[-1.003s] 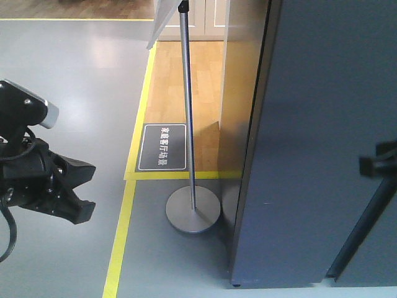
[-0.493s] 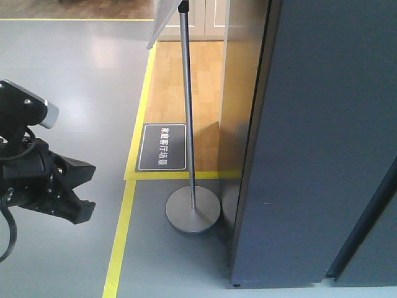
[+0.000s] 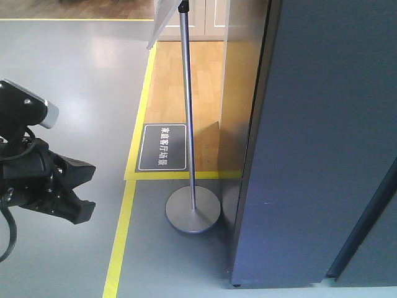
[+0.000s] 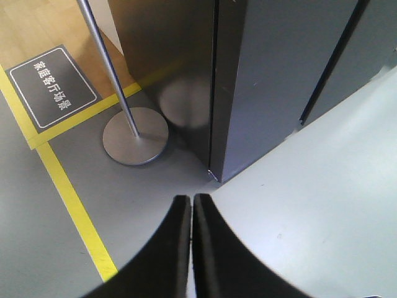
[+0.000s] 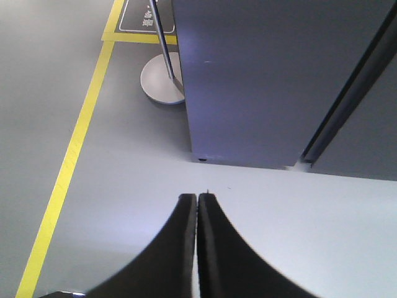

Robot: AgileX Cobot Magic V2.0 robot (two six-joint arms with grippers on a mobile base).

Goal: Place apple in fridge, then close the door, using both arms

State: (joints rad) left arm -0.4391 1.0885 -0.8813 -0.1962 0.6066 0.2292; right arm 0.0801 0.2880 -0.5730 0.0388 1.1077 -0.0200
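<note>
Now both grippers closed (empty): left gripper (image 4: 191,205), right gripper (image 5: 197,202), fridge (image 3: 322,136) shut

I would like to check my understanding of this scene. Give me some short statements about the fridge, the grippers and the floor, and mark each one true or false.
1. The fridge shows only its dark grey-blue outside. True.
2. The left gripper holds the apple. False: its fingers are together with nothing between them, and no apple is in view.
3. The right gripper is wide open. False: its fingers are together.
4. A metal pole stand with a round base stands on the floor beside the fridge. True.
5. The floor sign lies inside the fridge. False: it lies on the floor, beside the yellow tape line.
</note>
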